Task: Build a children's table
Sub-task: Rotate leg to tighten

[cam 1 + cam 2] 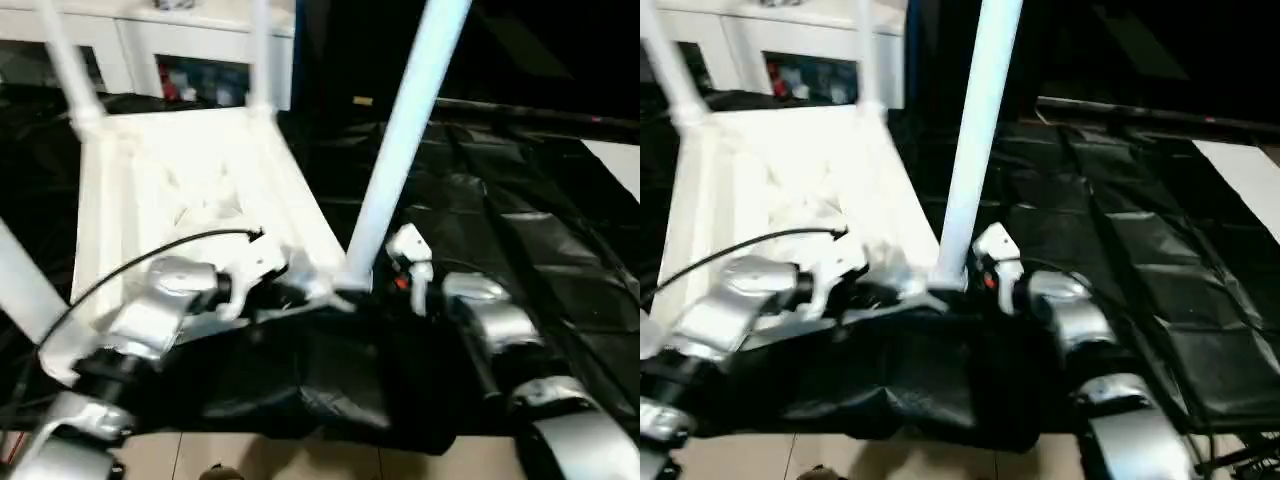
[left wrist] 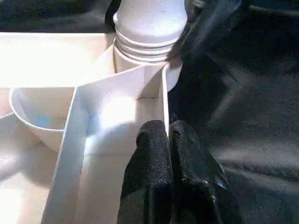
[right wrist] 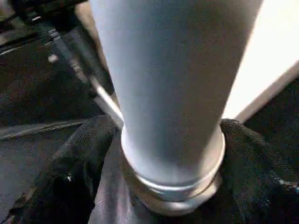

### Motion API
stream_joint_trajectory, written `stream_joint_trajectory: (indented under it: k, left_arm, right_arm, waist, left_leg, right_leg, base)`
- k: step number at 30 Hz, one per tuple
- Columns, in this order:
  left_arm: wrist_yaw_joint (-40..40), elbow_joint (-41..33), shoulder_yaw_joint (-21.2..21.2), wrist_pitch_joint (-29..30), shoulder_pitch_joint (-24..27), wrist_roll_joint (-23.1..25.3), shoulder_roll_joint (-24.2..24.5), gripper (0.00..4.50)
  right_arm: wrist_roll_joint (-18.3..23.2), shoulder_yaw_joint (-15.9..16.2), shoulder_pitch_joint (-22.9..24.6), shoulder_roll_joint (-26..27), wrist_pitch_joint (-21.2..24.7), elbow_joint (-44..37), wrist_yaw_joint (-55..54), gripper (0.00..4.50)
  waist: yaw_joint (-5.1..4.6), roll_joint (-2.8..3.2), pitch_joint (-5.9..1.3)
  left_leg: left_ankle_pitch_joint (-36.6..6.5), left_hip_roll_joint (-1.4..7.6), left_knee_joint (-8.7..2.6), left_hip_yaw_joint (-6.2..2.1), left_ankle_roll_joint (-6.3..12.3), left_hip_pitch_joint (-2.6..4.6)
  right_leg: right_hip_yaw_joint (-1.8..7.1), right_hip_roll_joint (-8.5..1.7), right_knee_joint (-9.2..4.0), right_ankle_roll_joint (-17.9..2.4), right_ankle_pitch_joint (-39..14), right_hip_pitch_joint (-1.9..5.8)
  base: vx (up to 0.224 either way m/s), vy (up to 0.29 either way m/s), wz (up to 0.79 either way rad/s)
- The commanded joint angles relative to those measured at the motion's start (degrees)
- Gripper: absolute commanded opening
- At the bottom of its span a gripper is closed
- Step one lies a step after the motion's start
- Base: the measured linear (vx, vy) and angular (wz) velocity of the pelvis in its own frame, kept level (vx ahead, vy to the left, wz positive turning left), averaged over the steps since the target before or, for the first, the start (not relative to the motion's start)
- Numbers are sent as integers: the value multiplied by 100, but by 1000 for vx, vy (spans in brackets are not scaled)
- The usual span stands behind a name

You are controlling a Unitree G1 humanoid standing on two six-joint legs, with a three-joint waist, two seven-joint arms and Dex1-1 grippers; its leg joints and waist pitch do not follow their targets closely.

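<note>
Your right fingers [image 3: 79, 172] flank the leg [image 1: 405, 140], grip unclear; left fingers [image 2: 161, 158] are together. Release early and it could tip from its socket [image 2: 140, 56].

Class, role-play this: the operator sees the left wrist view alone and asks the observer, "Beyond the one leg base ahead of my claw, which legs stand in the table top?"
Observer: The far left leg and far right leg stand upright in the table top's far corners.
Operator: Where is the right claw?
Observer: The right claw is at the base of the near leg, the one you see.
Operator: What is behind the table?
Observer: A white cabinet with glass doors.
</note>
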Motion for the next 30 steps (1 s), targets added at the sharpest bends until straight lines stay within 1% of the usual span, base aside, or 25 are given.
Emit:
stream_joint_trajectory:
  k: [1, 2, 3, 4, 5, 7, 8, 10, 11, 12, 14, 15, 17, 19, 21, 23, 24, 25, 26, 27, 28, 29, 30]
  left_arm:
    - [-228, -162, -231, -41, 17, -60, -76, 0]
    - [-380, -194, -262, -18, 34, -79, 38, 0]
    - [-425, -207, -271, -3, 38, -85, 75, 0]
    - [-473, -217, -274, -10, 46, -89, 128, 0]
    - [-481, -217, -264, -14, 49, -97, 142, 0]
    - [-500, -219, -247, -12, 54, -106, 155, 0]
    - [-511, -222, -246, -12, 55, -115, 166, 0]
    - [-493, -242, -235, 5, 62, -123, 172, 0]
    - [-470, -245, -225, 10, 64, -120, 165, 0]
    - [-436, -242, -212, 10, 63, -111, 153, 0]
    - [-363, -223, -194, 11, 53, -102, 122, 0]
    - [-310, -209, -191, 16, 41, -105, 101, 0]
    - [-217, -186, -175, 19, 25, -88, 61, 0]
    - [56, -107, -105, 42, -42, -38, -78, 0]
    - [432, -7, -11, 128, -147, 8, -283, 0]
    - [691, 52, 23, 196, -217, 60, -424, 0]
    - [811, 73, 23, 231, -251, 92, -505, 0]
    - [890, 89, 24, 255, -275, 113, -560, 0]
    - [1013, 107, 17, 301, -310, 144, -652, 0]
    - [1080, 117, 12, 330, -327, 162, -699, 0]
    - [1224, 136, -9, 381, -365, 209, -802, 0]
    - [1388, 162, -20, 405, -403, 258, -903, 0]
    - [1452, 174, -20, 411, -416, 275, -939, 0]
  right_arm:
    - [55, 205, 82, 36, 92, -126, 371, 373]
    - [77, 247, 94, 6, 124, -182, 553, 373]
    - [81, 257, 100, -4, 141, -202, 621, 357]
    - [75, 266, 105, 0, 116, -215, 672, 357]
    - [82, 261, 106, 15, 111, -213, 679, 346]
    - [104, 265, 115, 28, 132, -234, 705, 336]
    - [111, 270, 121, 31, 149, -253, 721, 336]
    - [131, 271, 131, 48, 182, -277, 751, 299]
    - [137, 269, 137, 55, 200, -282, 758, 299]
    - [140, 266, 142, 64, 216, -282, 759, 291]
    - [143, 259, 163, 78, 248, -293, 760, 291]
    - [142, 250, 185, 89, 262, -304, 744, 275]
    - [147, 228, 204, 106, 265, -301, 686, 271]
    - [170, 137, 226, 192, 261, -238, 363, 270]
    - [157, -37, 172, 351, 213, -48, -313, 269]
    - [120, -175, 81, 472, 244, 172, -913, 268]
    - [88, -233, 37, 538, 262, 284, -1256, 268]
    - [65, -272, 8, 584, 273, 359, -1486, 267]
    - [54, -332, -26, 662, 314, 453, -1796, 267]
    - [54, -364, -45, 704, 342, 499, -1947, 267]
    - [49, -433, -91, 802, 392, 606, -2307, 267]
    - [38, -496, -135, 895, 429, 700, -2640, 267]
    - [32, -517, -150, 927, 441, 730, -2752, 267]
  waist:
    - [-1, 99, -354]
    - [18, 94, -357]
    - [18, 94, -357]
    - [35, 97, -351]
    - [39, 86, -353]
    - [58, 92, -352]
    - [65, 88, -353]
    - [77, 87, -352]
    - [78, 77, -353]
    - [76, 79, -353]
    - [80, 79, -361]
    - [81, 80, -361]
    - [87, 78, -362]
    - [100, 86, -348]
    - [79, 73, -336]
    - [39, 70, -318]
    - [33, 70, -313]
    - [17, 75, -316]
    - [-17, 75, -322]
    - [-35, 75, -323]
    - [-59, 74, -322]
    - [-70, 69, -323]
    - [-78, 70, -324]
  left_leg:
    - [-1604, 50, -360, 62, 87, 60]
    - [-1628, 49, -357, 59, 67, 71]
    - [-1628, 49, -357, 59, 67, 71]
    - [-1675, 55, -363, 61, 50, 65]
    - [-1679, 57, -364, 62, 35, 73]
    - [-1676, 61, -368, 58, 8, 79]
    - [-1665, 60, -366, 60, 2, 83]
    - [-1690, 57, -373, 55, -14, 76]
    - [-1665, 55, -374, 53, -17, 70]
    - [-1652, 54, -375, 53, -18, 68]
    - [-1574, 52, -368, 56, -14, 63]
    - [-1567, 52, -369, 55, -15, 63]
    - [-1562, 52, -364, 60, -9, 68]
    - [-1658, 52, -367, 66, -23, 93]
    - [-1780, 43, -380, 56, -74, 83]
    - [-1995, 32, -394, 25, -169, 82]
    - [-2040, 26, -397, 18, -199, 88]
    - [-2157, 23, -388, 4, -216, 113]
    - [-2136, 16, -396, -13, -216, 72]
    - [-2135, 18, -397, -11, -215, 67]
    - [-2181, 19, -388, -10, -211, 91]
    - [-2168, 21, -390, -15, -213, 83]
    - [-2161, 18, -393, -14, -210, 78]
  right_leg:
    - [217, -264, -374, -1237, -1180, 255]
    - [216, -275, -379, -1226, -1259, 254]
    - [216, -275, -379, -1226, -1259, 254]
    - [218, -284, -386, -1198, -1400, 249]
    - [219, -283, -386, -1193, -1418, 240]
    - [220, -288, -388, -1187, -1439, 236]
    - [222, -287, -388, -1187, -1424, 233]
    - [221, -287, -385, -1174, -1447, 239]
    - [219, -289, -385, -1158, -1450, 244]
    - [220, -288, -383, -1155, -1443, 246]
    - [221, -289, -373, -1166, -1341, 249]
    - [219, -288, -372, -1165, -1333, 251]
    - [222, -286, -371, -1167, -1307, 247]
    - [229, -290, -394, -1161, -1414, 221]
    - [226, -296, -416, -1092, -1680, 222]
    - [215, -318, -473, -908, -2260, 211]
    - [208, -318, -491, -855, -2414, 202]
    - [202, -334, -525, -769, -2672, 183]
    - [192, -338, -529, -710, -2749, 212]
    - [194, -332, -535, -697, -2745, 204]
    - [192, -324, -548, -697, -2730, 178]
    - [191, -322, -539, -700, -2706, 181]
    - [191, -319, -538, -705, -2686, 183]
  base:
    - [0, 0, 0]
    - [0, 0, 0]
    - [0, 0, 0]
    - [0, 0, 0]
    - [0, 0, 0]
    - [0, 0, 0]
    - [0, 0, 0]
    - [0, 0, 0]
    - [0, 0, 0]
    - [0, 0, 0]
    - [0, 0, 0]
    - [0, 0, 0]
    - [0, 0, 0]
    - [0, 0, 0]
    - [0, 0, 0]
    - [0, 0, 0]
    - [0, 0, 0]
    - [0, 0, 0]
    - [0, 0, 0]
    - [0, 0, 0]
    - [0, 0, 0]
    - [0, 0, 0]
    - [0, 0, 0]
